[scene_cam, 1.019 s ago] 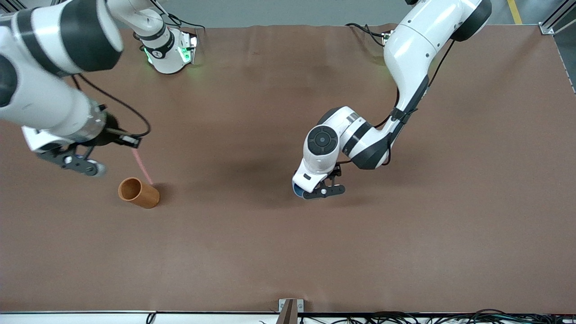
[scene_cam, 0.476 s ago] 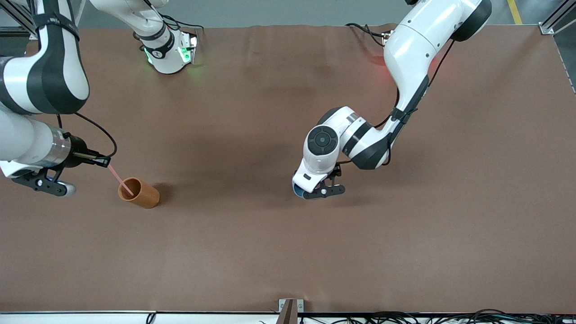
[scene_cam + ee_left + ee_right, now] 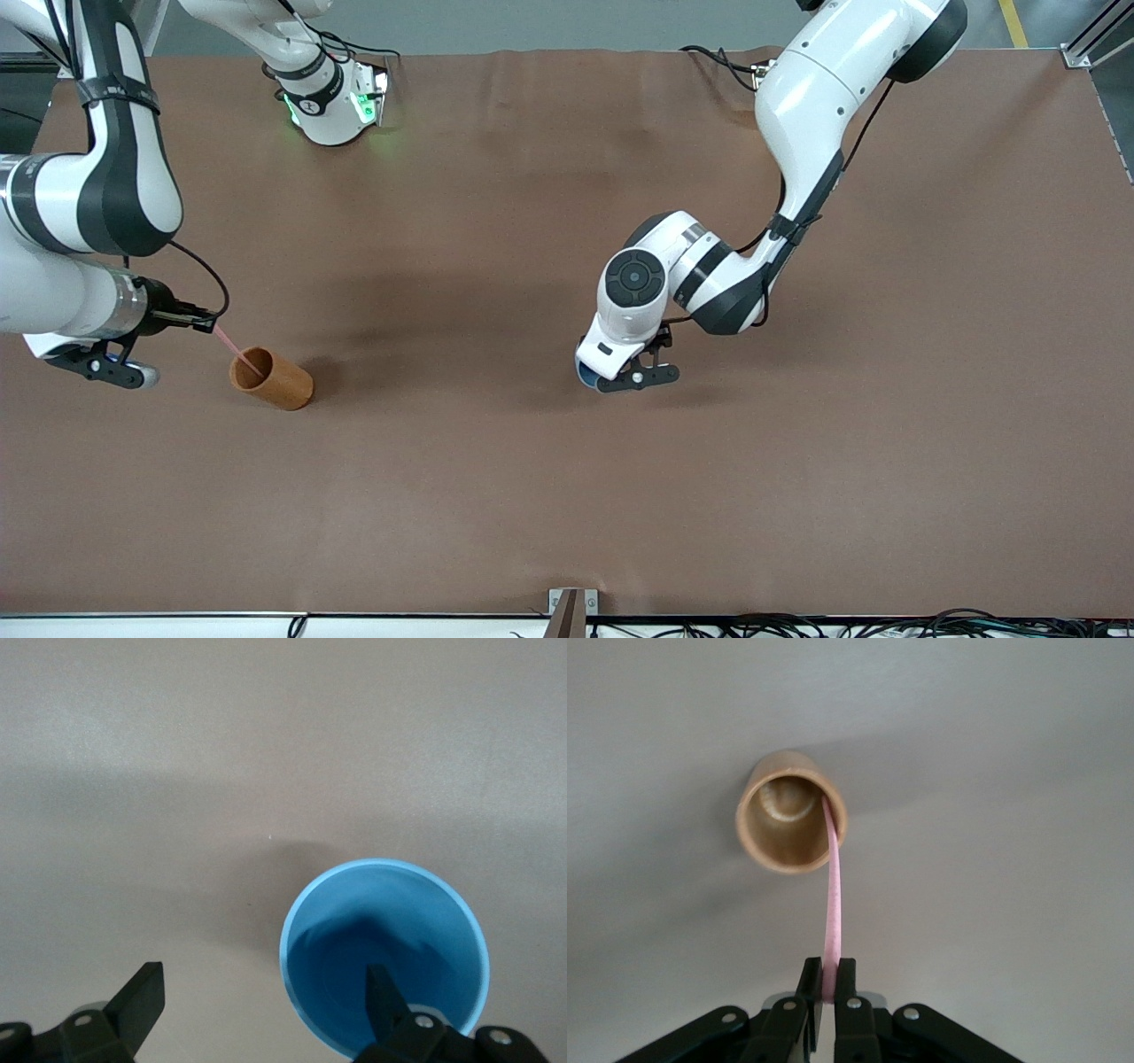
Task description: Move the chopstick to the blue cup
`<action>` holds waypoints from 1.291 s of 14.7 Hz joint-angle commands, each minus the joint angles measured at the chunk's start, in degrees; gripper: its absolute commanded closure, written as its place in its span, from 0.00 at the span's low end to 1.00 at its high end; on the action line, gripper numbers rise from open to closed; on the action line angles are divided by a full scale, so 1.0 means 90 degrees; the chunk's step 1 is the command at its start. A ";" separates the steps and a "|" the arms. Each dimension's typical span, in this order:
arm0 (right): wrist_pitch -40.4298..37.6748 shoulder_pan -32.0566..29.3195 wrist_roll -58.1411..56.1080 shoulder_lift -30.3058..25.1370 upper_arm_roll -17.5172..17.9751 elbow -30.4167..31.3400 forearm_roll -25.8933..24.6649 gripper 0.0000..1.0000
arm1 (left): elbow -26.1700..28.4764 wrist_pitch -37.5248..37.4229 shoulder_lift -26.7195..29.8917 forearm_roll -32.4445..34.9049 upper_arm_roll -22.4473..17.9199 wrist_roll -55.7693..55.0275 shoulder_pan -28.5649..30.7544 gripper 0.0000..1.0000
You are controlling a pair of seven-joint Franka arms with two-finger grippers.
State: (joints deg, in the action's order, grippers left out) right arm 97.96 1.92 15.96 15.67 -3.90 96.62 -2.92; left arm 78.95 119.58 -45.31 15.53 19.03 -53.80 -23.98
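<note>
My right gripper is shut on the upper end of the pale-pink chopstick. The stick slants down, and its lower end is inside the mouth of the orange-brown cup. In the right wrist view the fingers pinch the stick, which leans on the rim of the brown cup. My left gripper is low over the blue cup, which it mostly hides. In the left wrist view it is open. One finger is inside the blue cup, the other well outside it.
The brown cloth covers the whole table. The two cups stand far apart, the brown one toward the right arm's end. A small metal bracket sits at the table edge nearest the front camera.
My right gripper swung toward the right arm's end of the table with the chopstick. The stick's lower end went from beside the brown cup into its mouth. The left arm has not moved.
</note>
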 commanded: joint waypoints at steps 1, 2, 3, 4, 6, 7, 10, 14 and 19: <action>0.0093 -0.0096 -0.0055 -0.0208 0.0120 0.0260 -0.0475 0.98 | 0.0320 -0.0699 0.1451 -0.0954 -0.0376 -0.0019 0.0301 0.00; 0.0044 -0.0076 -0.0055 -0.0208 0.0120 0.0260 -0.0757 0.98 | 0.0320 -0.0699 0.1451 -0.0954 -0.0376 -0.0019 0.0301 0.00; -0.0005 -0.0076 -0.0055 -0.0208 0.0120 0.0270 -0.0953 0.98 | 0.0320 -0.0699 0.1451 -0.0954 -0.0376 -0.0019 0.0301 0.00; -0.0034 -0.0086 -0.0055 -0.0198 0.0120 0.0260 -0.1033 0.98 | 0.0320 -0.0699 0.1451 -0.0954 -0.0376 -0.0019 0.0301 0.00; 0.0024 -0.0193 -0.0190 -0.0198 0.0130 0.0270 -0.1033 0.98 | 0.0320 -0.0699 0.1451 -0.0954 -0.0376 -0.0019 0.0301 0.00; 0.0072 -0.0242 -0.0220 -0.0179 0.0130 0.0250 -0.1033 0.98 | 0.0320 -0.0699 0.1451 -0.0954 -0.0376 -0.0019 0.0301 0.00; 0.0200 -0.0359 -0.0416 -0.0140 0.0159 0.0221 -0.0800 0.96 | 0.0310 -0.0709 0.1557 -0.0964 -0.0376 0.0030 0.0379 0.00; 0.0200 -0.0359 -0.0426 -0.0120 0.0150 0.0192 -0.0311 0.92 | 0.0320 -0.0767 0.1754 -0.1052 -0.0376 0.0197 0.0682 0.00; 0.0161 -0.0389 -0.0426 -0.0130 0.0150 -0.0052 -0.0291 0.28 | 0.0223 -0.0621 0.1150 -0.2003 -0.0424 -0.0349 0.0711 0.00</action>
State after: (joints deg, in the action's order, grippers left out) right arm 99.52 -0.41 12.83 15.62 -3.40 96.80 -6.36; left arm 81.27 112.81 -32.79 3.59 15.74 -55.15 -18.19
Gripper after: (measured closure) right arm 0.749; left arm 0.000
